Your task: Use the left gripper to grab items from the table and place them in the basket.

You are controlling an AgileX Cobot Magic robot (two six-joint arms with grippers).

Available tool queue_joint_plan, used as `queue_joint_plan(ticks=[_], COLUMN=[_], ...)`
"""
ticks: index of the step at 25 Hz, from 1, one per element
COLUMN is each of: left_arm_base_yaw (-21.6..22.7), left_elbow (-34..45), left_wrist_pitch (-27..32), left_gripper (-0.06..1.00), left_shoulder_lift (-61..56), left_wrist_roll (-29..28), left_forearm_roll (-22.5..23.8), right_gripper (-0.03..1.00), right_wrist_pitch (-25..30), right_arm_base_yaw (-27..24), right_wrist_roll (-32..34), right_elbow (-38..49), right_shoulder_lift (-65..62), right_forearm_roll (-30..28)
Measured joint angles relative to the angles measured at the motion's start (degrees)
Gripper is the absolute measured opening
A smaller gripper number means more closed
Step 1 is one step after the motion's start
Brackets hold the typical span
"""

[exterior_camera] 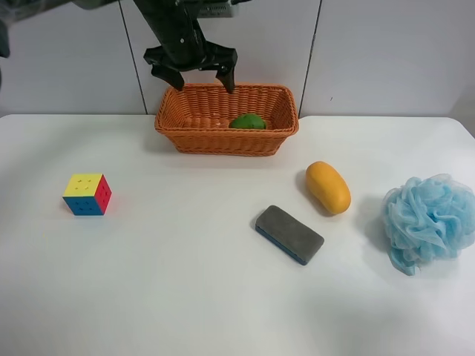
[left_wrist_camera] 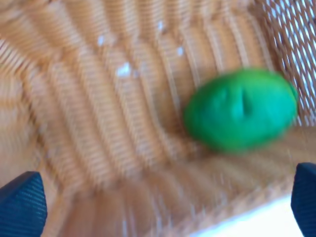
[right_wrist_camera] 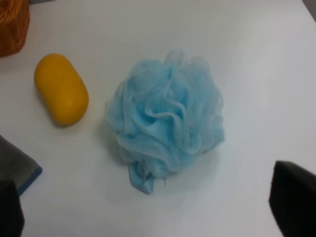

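Note:
My left gripper hangs open and empty above the far left part of the orange wicker basket; its fingertips show spread wide in the left wrist view. The green fruit lies inside the basket, loose on its floor; it also shows in the left wrist view. On the white table lie the puzzle cube, the grey eraser, the yellow mango and the blue mesh puff. My right gripper is open off to the side of the puff.
In the right wrist view the mango lies beside the puff, a corner of the eraser is at the edge, and a bit of the basket shows. A grey panelled wall stands behind the table.

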Motion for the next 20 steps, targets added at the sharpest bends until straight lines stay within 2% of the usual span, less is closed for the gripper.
queue_joint_plan(ticks=[4, 10, 12, 16, 20], left_arm_base_yaw=[0.0, 0.0, 0.0, 0.0, 0.0], left_elbow=[0.0, 2.9, 7.3, 22.1, 40.9], left_wrist_pitch=[9.2, 10.8, 10.8, 10.1, 3.2], left_gripper=[0.99, 0.99, 0.99, 0.99, 0.99], left_shoulder_lift=[-6.1, -14.5, -18.0, -27.9, -42.3], left_wrist_roll=[0.1, 2.6, 2.9, 3.0, 3.0], left_forearm_roll=[1.7, 2.9, 2.9, 2.9, 2.9], right_gripper=[0.99, 0.99, 0.99, 0.99, 0.99], right_wrist_pitch=[0.0, 0.0, 0.0, 0.0, 0.0], right_arm_base_yaw=[0.0, 0.0, 0.0, 0.0, 0.0], right_wrist_roll=[0.0, 0.0, 0.0, 0.0, 0.0], right_elbow=[0.0, 0.0, 0.0, 0.0, 0.0], right_shoulder_lift=[0.0, 0.0, 0.0, 0.0, 0.0], right_forearm_roll=[0.0, 0.0, 0.0, 0.0, 0.0])
